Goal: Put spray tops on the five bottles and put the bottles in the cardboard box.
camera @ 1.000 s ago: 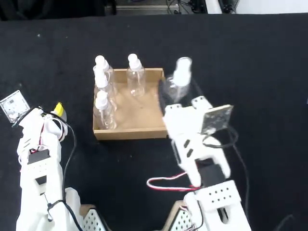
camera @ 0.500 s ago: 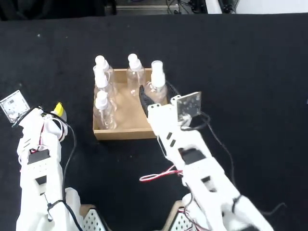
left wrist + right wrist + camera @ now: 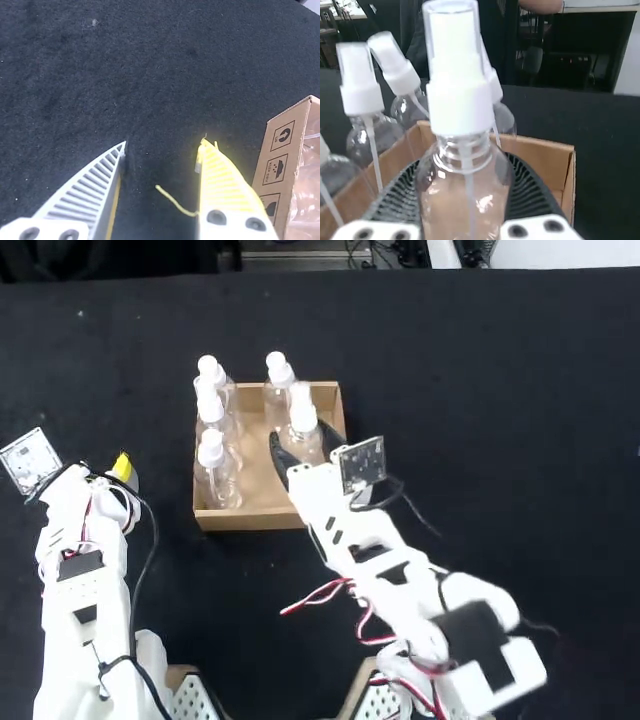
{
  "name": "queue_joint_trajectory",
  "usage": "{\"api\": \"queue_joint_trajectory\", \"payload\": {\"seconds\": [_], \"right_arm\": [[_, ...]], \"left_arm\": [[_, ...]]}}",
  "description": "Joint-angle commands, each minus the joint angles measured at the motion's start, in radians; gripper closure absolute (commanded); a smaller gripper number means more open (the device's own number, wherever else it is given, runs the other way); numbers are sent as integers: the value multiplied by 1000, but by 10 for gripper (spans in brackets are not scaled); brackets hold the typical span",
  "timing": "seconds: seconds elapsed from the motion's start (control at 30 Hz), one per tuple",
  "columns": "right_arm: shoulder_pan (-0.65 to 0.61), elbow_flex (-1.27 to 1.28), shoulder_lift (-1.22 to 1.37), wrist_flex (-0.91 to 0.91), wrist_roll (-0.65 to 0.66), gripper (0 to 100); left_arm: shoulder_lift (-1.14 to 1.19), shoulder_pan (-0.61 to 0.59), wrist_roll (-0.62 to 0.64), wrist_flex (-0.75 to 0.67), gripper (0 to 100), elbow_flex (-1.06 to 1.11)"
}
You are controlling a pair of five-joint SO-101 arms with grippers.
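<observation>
Task near completion: four capped bottles (image 3: 212,455) stand in box (image 3: 250,513), fifth bottle (image 3: 300,412), capped, clenched in right gripper (image 3: 305,448) over it, not yet released; left gripper (image 3: 163,145) spread, empty.

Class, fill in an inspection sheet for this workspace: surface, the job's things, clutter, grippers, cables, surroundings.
Surface: black cloth table.
Job's things: cardboard box holds four bottles, upright, with spray tops; fifth bottle, also topped, is over the box's right half.
Clutter: nothing seen.
Grippers: right gripper shut on the fifth bottle; left gripper open over cloth beside the box.
Cables: red and white wires loop near one arm; black cable along the other.
Surroundings: dark furniture behind the table.
</observation>
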Motion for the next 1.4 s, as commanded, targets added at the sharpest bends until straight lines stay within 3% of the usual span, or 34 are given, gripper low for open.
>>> {"api": "queue_joint_trajectory", "payload": {"seconds": [0.0, 0.47, 0.7, 1.2, 1.37], "right_arm": [[-15, -74, 42, -54, 0, 983], [-18, -111, 113, -54, 0, 979], [-31, -105, 117, -48, 0, 809], [-32, -91, 117, -54, 0, 804], [-32, -84, 111, -54, 0, 673]], "left_arm": [[0, 13, -6, -23, 798, -5], [0, 13, -6, -23, 798, -5], [-3, 12, -6, -23, 798, -5], [-3, 12, -6, -23, 798, -5], [-3, 12, -6, -23, 798, -5]]}}
